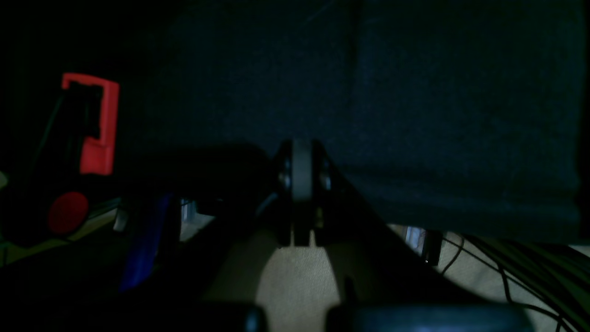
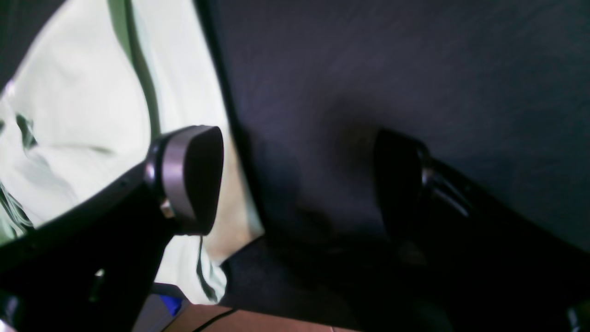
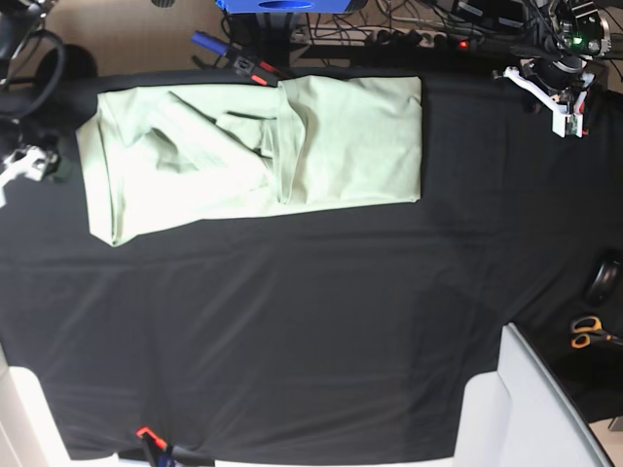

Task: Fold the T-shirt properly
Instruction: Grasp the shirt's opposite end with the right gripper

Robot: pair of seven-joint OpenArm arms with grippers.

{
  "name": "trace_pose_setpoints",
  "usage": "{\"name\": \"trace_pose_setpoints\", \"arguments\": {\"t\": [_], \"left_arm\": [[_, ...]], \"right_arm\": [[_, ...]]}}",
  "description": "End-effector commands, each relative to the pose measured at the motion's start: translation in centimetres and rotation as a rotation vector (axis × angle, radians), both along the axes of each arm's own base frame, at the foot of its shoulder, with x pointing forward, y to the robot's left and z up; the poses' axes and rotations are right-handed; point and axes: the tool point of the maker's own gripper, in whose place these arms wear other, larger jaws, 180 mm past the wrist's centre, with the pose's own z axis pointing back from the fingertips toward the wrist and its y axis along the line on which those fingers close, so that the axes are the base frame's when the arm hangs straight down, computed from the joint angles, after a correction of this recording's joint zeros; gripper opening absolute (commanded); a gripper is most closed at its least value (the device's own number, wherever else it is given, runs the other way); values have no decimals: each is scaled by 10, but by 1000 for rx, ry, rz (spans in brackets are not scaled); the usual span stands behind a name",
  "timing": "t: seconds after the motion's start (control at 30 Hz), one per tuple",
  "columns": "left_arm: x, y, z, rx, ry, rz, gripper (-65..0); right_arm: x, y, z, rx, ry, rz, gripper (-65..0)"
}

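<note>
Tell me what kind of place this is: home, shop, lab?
Most likely a robotics lab bench, not a home. A black table cloth is clamped over the table with a T-shirt on it, cables and a power strip crowd the back edge, and scissors lie nearby.

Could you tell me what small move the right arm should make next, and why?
Probably bring the open right gripper back over the T-shirt's nearest edge and close its jaws on it. The shirt lies only partly folded, rumpled at that end, and the jaws stand apart and empty beside the cloth over the black table cloth.
</note>
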Motion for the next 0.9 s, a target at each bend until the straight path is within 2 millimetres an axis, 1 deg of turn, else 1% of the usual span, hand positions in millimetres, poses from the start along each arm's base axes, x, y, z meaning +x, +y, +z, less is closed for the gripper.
{"name": "trace_pose_setpoints", "arguments": {"t": [0.0, 0.03, 0.1, 0.27, 0.33, 0.43, 0.5, 0.57, 0.63, 0.77, 0.87], "left_arm": [[4, 8, 8, 25, -25, -5, -650], [4, 8, 8, 25, -25, -5, -650], [4, 8, 8, 25, -25, -5, -650], [5, 7, 8, 20, -26, -2, -650], [4, 7, 8, 20, -25, -2, -650], [3, 7, 7, 19, -21, -3, -650], [3, 7, 7, 19, -21, -3, -650], [3, 7, 7, 19, -21, -3, -650], [2, 7, 7, 19, -19, -2, -650], [2, 7, 7, 19, -19, -2, -650], [2, 7, 6, 18, -18, -2, -650]], "right_arm": [[8, -11, 10, -12, -36, -4, -162], [7, -12, 10, -8, -33, -8, -162], [4, -9, 4, 7, -15, -9, -162], [-1, 12, -11, 37, 31, 50, -162], [-2, 25, -16, 59, 39, 65, -162], [-4, 38, -21, 71, 58, 101, -162], [-6, 55, -26, 85, 76, 145, -162], [-8, 66, -30, 96, 87, 172, -162], [-17, 77, -36, 113, 119, 194, -162], [-21, 93, -31, 149, 115, 215, -162], [-24, 98, -26, 177, 115, 222, -162]]}}
